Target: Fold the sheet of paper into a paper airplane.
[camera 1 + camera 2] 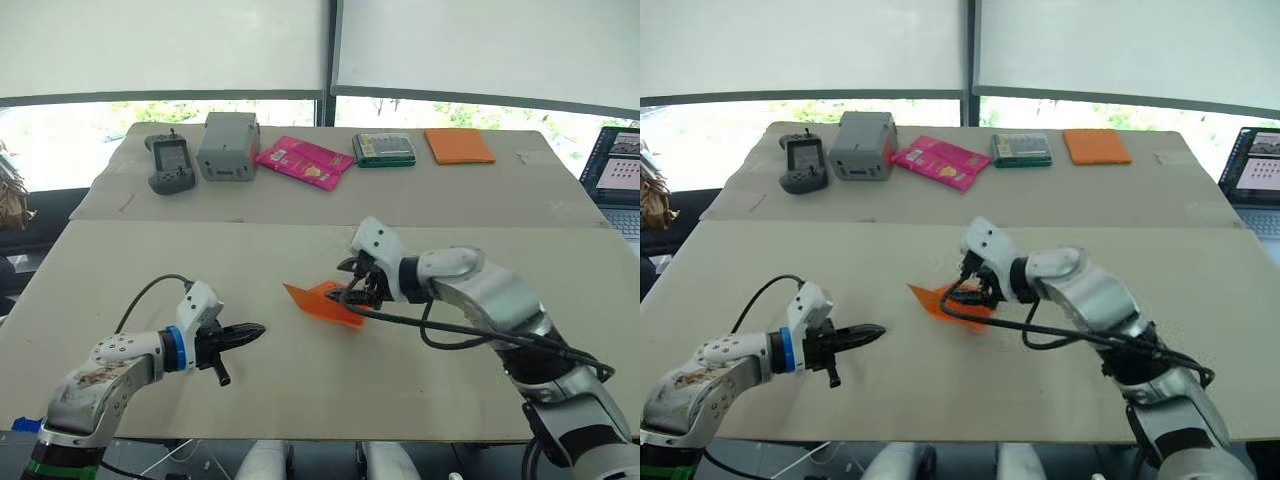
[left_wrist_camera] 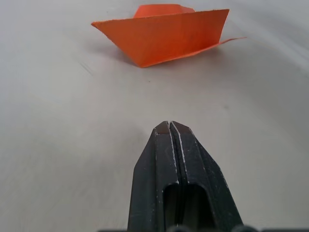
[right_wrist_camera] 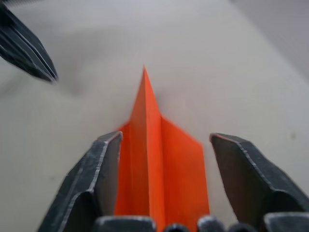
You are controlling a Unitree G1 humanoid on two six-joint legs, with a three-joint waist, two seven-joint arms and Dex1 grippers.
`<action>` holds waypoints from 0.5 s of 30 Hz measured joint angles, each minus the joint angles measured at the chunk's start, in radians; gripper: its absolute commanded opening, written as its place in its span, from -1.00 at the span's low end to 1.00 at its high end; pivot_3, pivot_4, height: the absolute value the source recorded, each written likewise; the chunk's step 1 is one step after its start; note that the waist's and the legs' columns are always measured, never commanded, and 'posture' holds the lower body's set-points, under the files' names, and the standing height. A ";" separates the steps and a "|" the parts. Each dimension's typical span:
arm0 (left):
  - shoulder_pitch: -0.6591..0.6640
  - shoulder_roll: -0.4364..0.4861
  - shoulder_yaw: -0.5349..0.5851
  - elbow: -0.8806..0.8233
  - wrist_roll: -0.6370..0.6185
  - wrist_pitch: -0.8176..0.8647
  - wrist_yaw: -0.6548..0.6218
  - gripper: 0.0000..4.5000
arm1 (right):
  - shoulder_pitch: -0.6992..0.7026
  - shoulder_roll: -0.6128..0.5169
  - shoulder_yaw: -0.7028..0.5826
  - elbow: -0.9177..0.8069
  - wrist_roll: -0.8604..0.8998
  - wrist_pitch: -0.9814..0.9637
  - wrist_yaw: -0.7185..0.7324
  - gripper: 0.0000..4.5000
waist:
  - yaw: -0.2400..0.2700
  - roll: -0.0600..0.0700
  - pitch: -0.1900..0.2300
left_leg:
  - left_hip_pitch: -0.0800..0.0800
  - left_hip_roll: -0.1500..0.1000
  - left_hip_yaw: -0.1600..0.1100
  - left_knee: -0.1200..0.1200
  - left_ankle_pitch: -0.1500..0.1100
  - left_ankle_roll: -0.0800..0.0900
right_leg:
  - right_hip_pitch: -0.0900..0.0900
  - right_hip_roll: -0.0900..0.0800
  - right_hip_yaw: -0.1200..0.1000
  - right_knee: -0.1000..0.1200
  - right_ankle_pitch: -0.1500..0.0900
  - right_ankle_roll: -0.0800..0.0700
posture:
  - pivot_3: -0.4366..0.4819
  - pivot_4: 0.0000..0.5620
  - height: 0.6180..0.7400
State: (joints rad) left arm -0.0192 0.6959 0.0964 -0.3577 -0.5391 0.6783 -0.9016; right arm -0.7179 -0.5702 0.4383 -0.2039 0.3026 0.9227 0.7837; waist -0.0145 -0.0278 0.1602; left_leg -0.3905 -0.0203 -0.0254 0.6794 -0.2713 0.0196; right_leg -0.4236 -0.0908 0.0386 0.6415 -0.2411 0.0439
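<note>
The bright orange sheet of paper [image 1: 318, 303] lies mid-table, folded into a narrow pointed paper airplane shape with an upright centre ridge [image 3: 147, 159] and flat wings. My right gripper [image 3: 166, 139] is open, its two fingers standing either side of the wide rear end, apart from the ridge. In the head view that gripper [image 1: 358, 290] sits at the paper's right end. My left gripper [image 1: 250, 332] is shut and empty, low over the table to the left, its tip [image 2: 169, 124] aimed at the paper's side [image 2: 164, 38] a short gap away.
Along the far table stand a grey handheld device [image 1: 168, 163], a grey box [image 1: 228, 146], a pink packet [image 1: 304, 161], a green flat box [image 1: 384, 149] and a thick orange pad [image 1: 459, 146]. A laptop [image 1: 615, 170] sits at the right edge. A black cable [image 1: 450, 335] trails from my right arm.
</note>
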 measured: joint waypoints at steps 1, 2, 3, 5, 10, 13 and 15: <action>0.000 0.000 0.000 -0.001 0.000 0.000 0.005 -1.00 | -0.003 0.005 0.025 0.023 -0.012 0.001 0.007 0.50 | 0.000 0.000 0.000 | 0.000 0.000 0.000 0.000 0.000 0.000 | 0.000 0.000 0.000 0.000 0.000 0.000 | -0.05 -0.47 1.00; 0.000 -0.002 0.000 0.000 0.000 -0.001 0.009 -1.00 | -0.007 0.012 0.037 0.038 -0.021 0.001 0.014 0.50 | 0.000 0.000 0.000 | 0.000 0.000 0.000 0.000 0.000 0.000 | -0.001 0.000 0.000 0.000 0.000 0.000 | -0.05 -0.47 1.00; -0.001 -0.005 -0.001 0.000 0.001 -0.002 0.012 -1.00 | -0.021 0.022 0.057 0.058 -0.034 0.000 0.019 0.50 | -0.002 0.000 0.000 | 0.000 0.000 0.000 0.000 0.000 0.000 | -0.001 0.000 0.000 0.000 0.000 0.000 | -0.05 -0.47 1.00; -0.008 -0.020 -0.010 0.000 0.001 -0.010 0.017 -1.00 | -0.042 0.050 0.086 0.096 -0.060 -0.001 0.023 0.50 | -0.004 0.000 0.000 | 0.000 0.000 0.000 0.000 0.000 0.000 | -0.001 0.000 0.000 0.000 0.000 0.000 | -0.05 -0.47 1.00; -0.015 -0.021 -0.019 0.005 0.007 -0.026 0.018 -1.00 | -0.048 0.070 0.105 0.124 -0.095 -0.005 0.038 0.03 | -0.003 0.000 0.000 | 0.000 0.000 0.000 0.000 0.000 0.000 | -0.001 0.000 0.000 0.000 0.000 0.000 | -0.05 -0.47 1.00; -0.015 -0.021 -0.025 0.016 0.010 -0.030 0.018 -1.00 | -0.048 0.071 0.106 0.126 -0.109 -0.016 0.048 -0.44 | -0.003 0.000 0.000 | 0.000 0.000 0.000 0.000 0.000 0.000 | -0.001 0.000 0.000 0.000 0.000 0.000 | -0.05 -0.47 1.00; -0.016 -0.021 -0.031 0.024 0.013 -0.039 0.017 -1.00 | -0.048 0.067 0.109 0.124 -0.125 -0.026 0.058 -0.76 | -0.003 0.000 0.000 | 0.000 0.000 0.000 0.000 0.000 0.000 | -0.001 0.000 0.000 0.001 0.000 0.000 | -0.05 -0.47 1.00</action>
State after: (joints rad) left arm -0.0356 0.6744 0.0650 -0.3335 -0.5265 0.6391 -0.8845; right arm -0.7654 -0.5036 0.5471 -0.0794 0.1773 0.8968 0.8415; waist -0.0171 -0.0277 0.1602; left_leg -0.3906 -0.0204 -0.0253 0.6793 -0.2711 0.0193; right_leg -0.4245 -0.0906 0.0384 0.6420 -0.2407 0.0435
